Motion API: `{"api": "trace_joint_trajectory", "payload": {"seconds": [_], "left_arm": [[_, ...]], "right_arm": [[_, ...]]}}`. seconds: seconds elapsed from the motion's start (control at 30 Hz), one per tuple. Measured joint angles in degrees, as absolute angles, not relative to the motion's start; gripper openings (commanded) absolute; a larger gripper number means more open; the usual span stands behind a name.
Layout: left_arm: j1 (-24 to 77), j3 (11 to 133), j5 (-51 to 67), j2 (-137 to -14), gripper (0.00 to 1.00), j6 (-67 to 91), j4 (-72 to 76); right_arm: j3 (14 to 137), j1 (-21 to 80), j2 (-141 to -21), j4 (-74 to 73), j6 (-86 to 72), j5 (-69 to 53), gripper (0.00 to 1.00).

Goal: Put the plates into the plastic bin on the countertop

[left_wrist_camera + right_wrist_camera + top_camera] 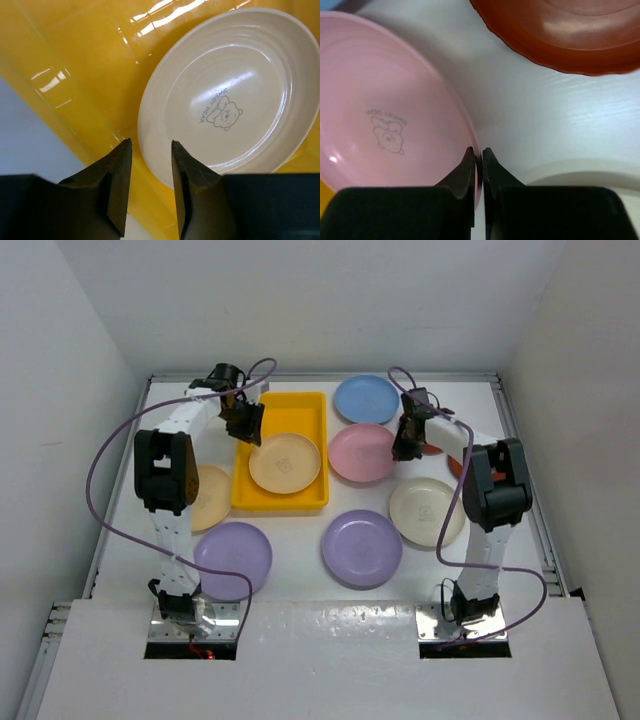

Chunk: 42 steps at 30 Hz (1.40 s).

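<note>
now, the left gripper stands with its jaws parted and nothing between them, poised just over the near rim of a peach plate that lies flat in the yellow plastic bin. the gap fits a release, since the plate rests on the bin floor on its own. the right gripper is pinched tight on the near rim of the pink plate, 1 finger inside the rim and 1 outside. it grips the thin edge, i judge, because a shallow plate offers nothing else to take hold of. that pink plate lies on the white countertop just right of the bin, with a dark red plate and a cream plate near it. farther out, 2 lavender plates, a light blue plate and a peach-toned plate wait on the countertop outside the bin. by my reading 1 plate is in place and the pink one goes next.
</note>
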<state>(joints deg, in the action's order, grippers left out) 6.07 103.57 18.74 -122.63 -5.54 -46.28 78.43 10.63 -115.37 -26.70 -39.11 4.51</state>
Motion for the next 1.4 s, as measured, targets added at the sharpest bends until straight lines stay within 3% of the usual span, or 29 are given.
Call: {"api": "trace_joint_trajectory", "payload": {"seconds": [0.2, 0.37, 0.5, 0.6, 0.73, 0.93, 1.4], "left_arm": [[6.1, 106.8, 17.4, -122.3, 0.46, -6.0, -46.2], [5.3, 109.8, 16.4, -118.7, 0.59, -6.0, -46.0], [2.0, 110.8, 15.3, -114.8, 0.7, -5.5, -44.7], [-3.3, 110.8, 13.4, -113.2, 0.78, -5.1, -43.4], [-10.5, 108.4, 10.5, -113.0, 0.78, -4.8, -42.1], [-18.7, 100.5, 7.3, -113.0, 0.78, -4.5, -42.1], [-22.3, 92.4, 6.6, -111.7, 0.78, -5.4, -41.5]], "right_arm": [[77.5, 12.2, -105.0, -27.4, -36.9, 13.0, 0.0], [81.8, 15.3, -96.9, -25.2, -34.1, 17.0, 0.0], [89.5, 20.5, -98.4, -23.4, -32.1, 13.1, 0.0], [100.0, 24.8, -106.1, -25.5, -30.1, 9.9, 0.0], [110.6, 29.3, -117.8, -28.2, -27.4, 7.2, 0.0], [113.1, 33.9, -128.3, -32.7, -23.4, 6.0, 0.0], [113.1, 34.1, -130.8, -33.1, -20.9, 5.3, 0.0]]}}
